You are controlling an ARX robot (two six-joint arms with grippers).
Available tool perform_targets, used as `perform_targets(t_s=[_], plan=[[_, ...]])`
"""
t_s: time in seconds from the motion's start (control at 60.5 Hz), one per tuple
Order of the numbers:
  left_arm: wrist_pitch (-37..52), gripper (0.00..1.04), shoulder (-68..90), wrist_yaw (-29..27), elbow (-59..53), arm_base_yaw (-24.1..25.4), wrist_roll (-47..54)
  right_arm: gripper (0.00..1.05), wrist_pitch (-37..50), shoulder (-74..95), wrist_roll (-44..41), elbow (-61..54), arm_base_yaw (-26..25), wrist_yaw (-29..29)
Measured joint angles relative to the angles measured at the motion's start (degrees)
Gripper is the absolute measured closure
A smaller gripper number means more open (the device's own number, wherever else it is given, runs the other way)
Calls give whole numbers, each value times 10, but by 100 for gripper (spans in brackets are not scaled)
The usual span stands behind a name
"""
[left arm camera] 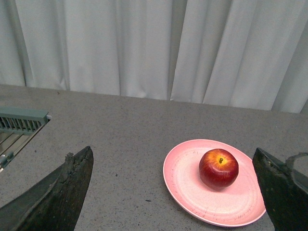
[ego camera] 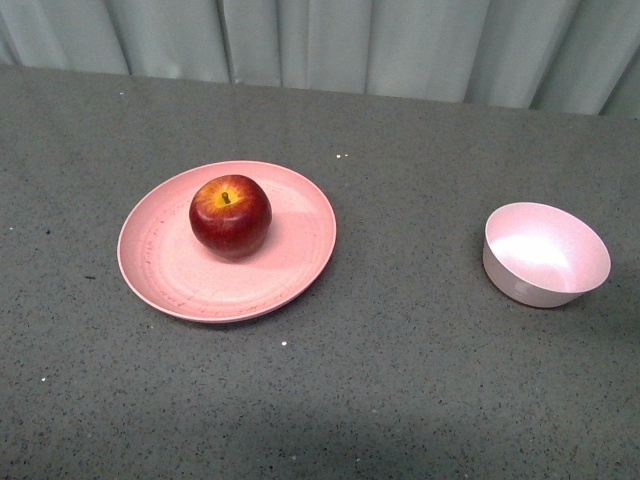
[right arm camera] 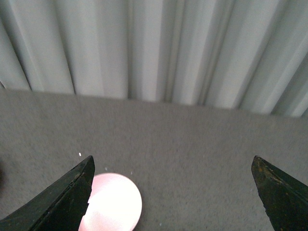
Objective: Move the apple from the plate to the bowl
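My left jaws are spread wide. Their two dark tips sit far apart in my left wrist view, they grip nothing, and they hang above the table [ego camera: 400, 390]. My right jaws are spread just as wide and also grip nothing. Neither of my arms shows in the front view.

The apple [ego camera: 230, 216] sits on the plate [ego camera: 165, 280], on the left part of the table. It is upright with its short stem pointing up. There is a yellow-orange patch around the stem, and the rest of the skin is dark red. It rests a little to the far side of the plate's middle, with bare pink plate showing all around it. In my left wrist view the apple and plate lie ahead of my left jaws, nearer one tip than the other and touching neither.

The bowl [ego camera: 547, 252] stands upright on the right part of the table, well apart from the plate, and its pale inside catches the light. In my right wrist view it shows blurred, just beside one tip of my right jaws.

The table is grey and speckled. A pale pleated curtain [ego camera: 400, 40] hangs behind its far edge. A grey-green slotted piece [left arm camera: 21, 120] shows at the border of my left wrist view, and I cannot tell what it is.
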Motion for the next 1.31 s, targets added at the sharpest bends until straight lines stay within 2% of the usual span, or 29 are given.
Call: perform_targets(t_s=[0.165,0.182,0.281,0.595,0.942,1.306], plan=[[0,7,0,0,0,0,0,9,-66,158,-40,93,29,-9],[0,7,0,0,0,0,0,9,-97,235,-79,142,54,-12],[0,7,0,0,0,0,0,9,-122,266,-104,158,75,-18],[0,7,0,0,0,0,0,9,-134,343,-145,168,135,-14],[0,7,0,0,0,0,0,10,-144,428,-147,237,152,-12],[0,7,0,0,0,0,0,62,-174,462,-143,294,164,-9]])
